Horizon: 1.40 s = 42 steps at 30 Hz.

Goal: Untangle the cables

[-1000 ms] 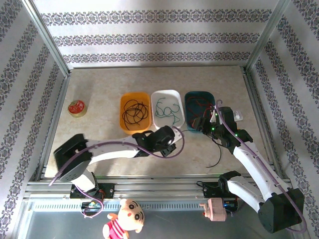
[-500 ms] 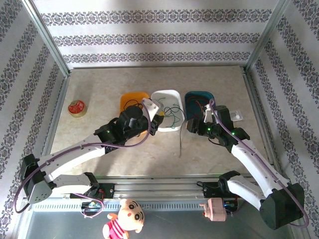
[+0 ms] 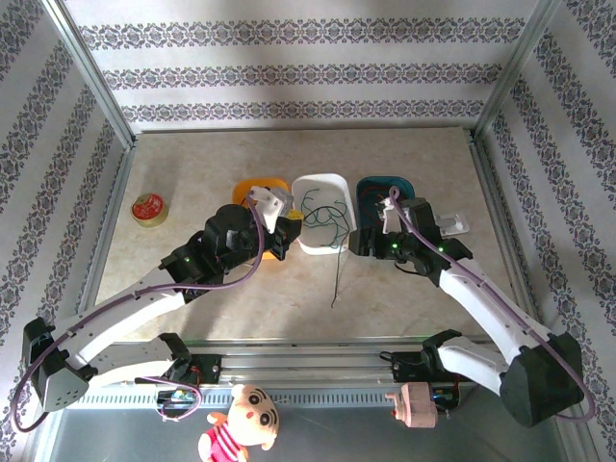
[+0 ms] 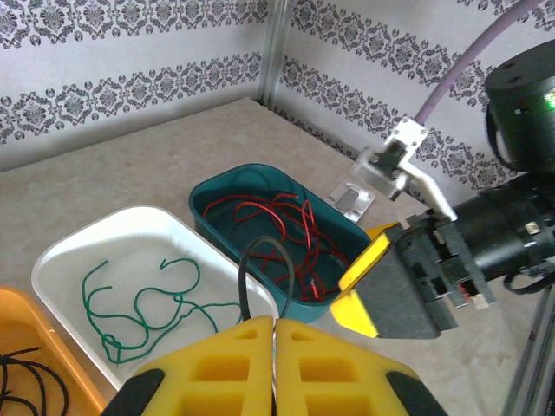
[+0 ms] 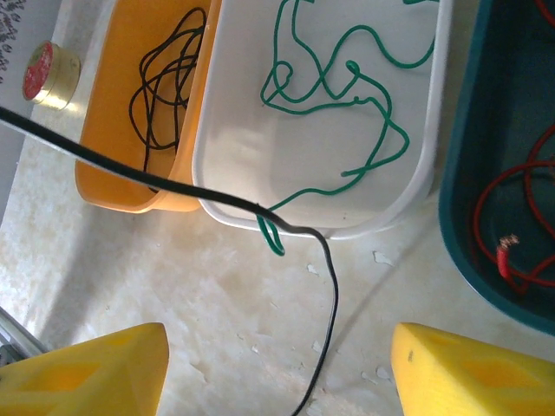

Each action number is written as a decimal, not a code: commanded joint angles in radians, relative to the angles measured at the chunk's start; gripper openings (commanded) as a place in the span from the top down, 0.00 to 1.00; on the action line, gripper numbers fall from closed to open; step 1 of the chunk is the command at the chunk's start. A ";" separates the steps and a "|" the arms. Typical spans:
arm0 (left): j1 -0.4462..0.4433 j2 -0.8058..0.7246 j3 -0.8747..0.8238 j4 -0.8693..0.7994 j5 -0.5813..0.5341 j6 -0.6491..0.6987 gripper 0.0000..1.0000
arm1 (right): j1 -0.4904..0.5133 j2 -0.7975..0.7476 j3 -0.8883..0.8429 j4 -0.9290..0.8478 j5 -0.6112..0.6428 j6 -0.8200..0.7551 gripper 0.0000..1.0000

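Beige table (image 3: 192,164) inside a patterned-wall enclosure. Reaching diagonally across it from the near-left corner, the left arm (image 3: 144,300), wrist above the near end of the orange tray (image 3: 252,185). From the near-right corner, the right arm (image 3: 493,300), bent at the elbow, wrist pointing left in front of the teal tray (image 3: 377,181). Between those 2 trays, a white tray (image 3: 322,180), all 3 side by side.

Yellow pads of the left gripper (image 4: 274,325) pressed together, pinching 1 loose black cable (image 4: 246,264). Fingers of the right gripper (image 5: 279,334) spread wide, holding nothing, hovering above bare table just in front of the white tray.

Thin strands sorted by colour: black coil (image 5: 160,78) in the orange tray, green cable (image 5: 347,95) squiggled in the white one, red cables (image 4: 269,212) looped in the teal one. From the left pads, the loose black cable stretched across the white tray's near corner, then trailing down onto the table. There, the green cable's end hanging over the rim and crossing the black strand.
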State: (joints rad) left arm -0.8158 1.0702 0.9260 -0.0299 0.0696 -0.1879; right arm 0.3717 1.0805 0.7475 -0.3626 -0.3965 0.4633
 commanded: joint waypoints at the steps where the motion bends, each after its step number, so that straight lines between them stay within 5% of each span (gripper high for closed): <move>1: 0.014 -0.018 -0.007 0.042 0.036 -0.022 1.00 | 0.024 0.064 0.054 0.086 0.013 -0.024 0.31; 10: 0.018 -0.031 -0.019 0.072 0.072 -0.069 1.00 | 0.066 0.218 0.139 0.184 0.091 -0.055 0.37; 17: 0.036 -0.069 -0.041 0.042 0.043 -0.082 1.00 | 0.046 0.217 0.159 0.192 0.085 -0.083 0.94; 19: 0.047 -0.071 -0.056 0.032 0.033 -0.086 1.00 | 0.042 0.185 0.154 0.188 0.088 -0.073 1.00; 31: 0.049 0.092 -0.184 0.132 0.198 -0.111 0.99 | 0.015 0.031 0.166 0.332 -0.165 0.167 1.00; 35: 0.046 0.123 -0.191 0.206 0.223 -0.111 0.91 | 0.024 0.053 0.177 0.438 -0.253 0.287 1.00; 42: 0.046 0.134 -0.182 0.236 0.223 -0.078 0.62 | 0.055 0.087 0.199 0.485 -0.295 0.352 1.00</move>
State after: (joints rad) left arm -0.7647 1.1999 0.7322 0.1413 0.2695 -0.2848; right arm 0.4129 1.1572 0.9115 0.0528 -0.6422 0.7631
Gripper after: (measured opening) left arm 0.372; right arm 0.046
